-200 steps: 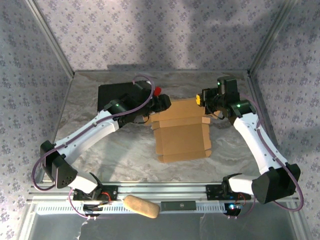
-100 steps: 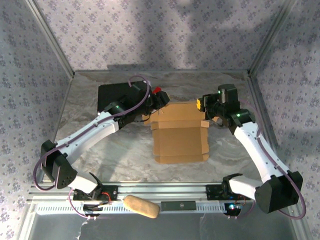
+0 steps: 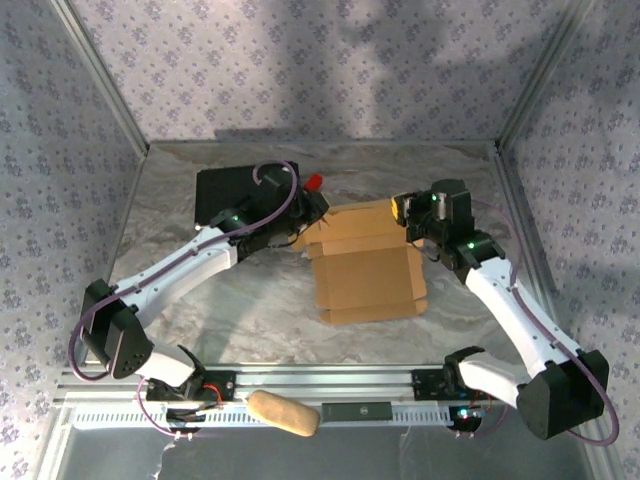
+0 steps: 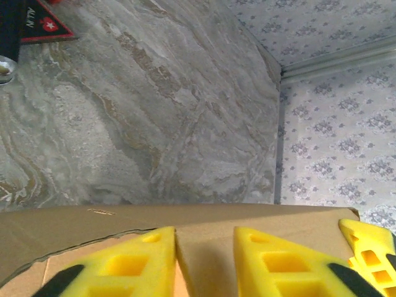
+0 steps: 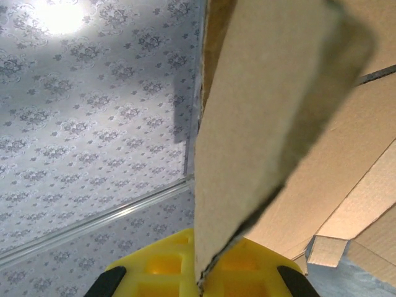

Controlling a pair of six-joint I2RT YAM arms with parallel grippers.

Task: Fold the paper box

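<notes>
Paper box (image 3: 368,265), a plain brown die-cut cardboard sheet with flaps, lies on the grey marbled tabletop (image 3: 250,300), its far flaps reaching between both sets of fingers. The right fingers (image 5: 161,269) are clamped on an upright flap, seen edge-on. The left fingers (image 4: 130,266) stand narrow with cardboard in the gap; I cannot tell whether they pinch it. The sheet looks light and thin, stiff across panels but weak at creases, so grip it gently near a fold line.
</notes>
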